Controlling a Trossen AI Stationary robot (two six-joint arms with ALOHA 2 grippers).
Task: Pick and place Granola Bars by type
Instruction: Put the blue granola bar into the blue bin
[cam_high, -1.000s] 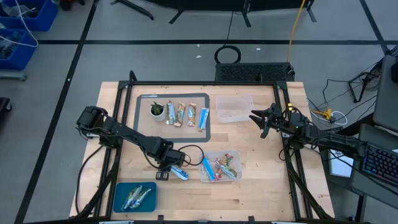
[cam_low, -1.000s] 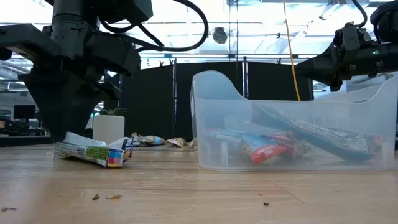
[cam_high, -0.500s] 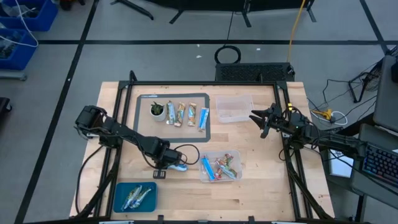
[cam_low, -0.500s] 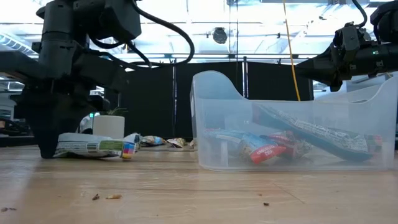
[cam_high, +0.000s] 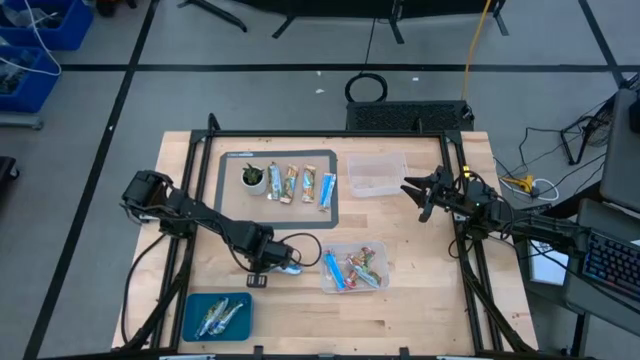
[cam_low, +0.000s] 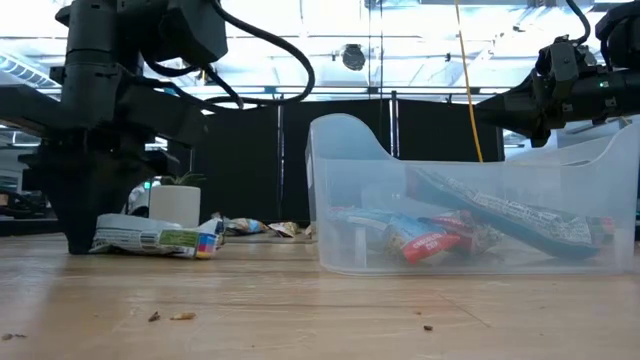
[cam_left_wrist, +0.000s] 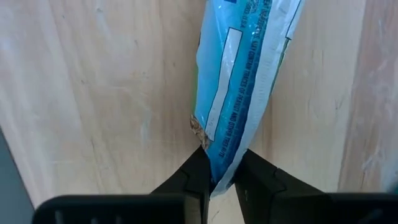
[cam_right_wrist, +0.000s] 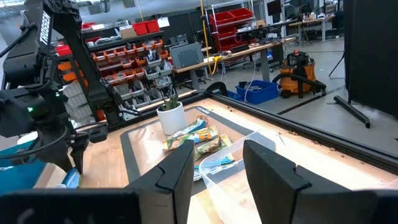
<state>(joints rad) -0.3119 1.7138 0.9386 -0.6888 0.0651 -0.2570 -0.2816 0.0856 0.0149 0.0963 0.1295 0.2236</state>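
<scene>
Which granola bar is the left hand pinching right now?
The blue-white bar lying alone on bare wood between the blue tray and the clear bin; the left hand grips its end. All the others sit in containers or on the mat.

A pale wooden tabletop (cam_high: 420, 250) carries a grey-bordered mat (cam_high: 225, 195) toward its far left, a clear empty tub (cam_high: 376, 174) beside the mat, a second clear tub (cam_high: 357, 284) of mixed granola bars near the front centre, and a blue tray (cam_high: 192, 318) at the front left corner. One blue-white bar (cam_high: 287, 267) lies flat on the bare wood, just left of the filled tub.
</scene>
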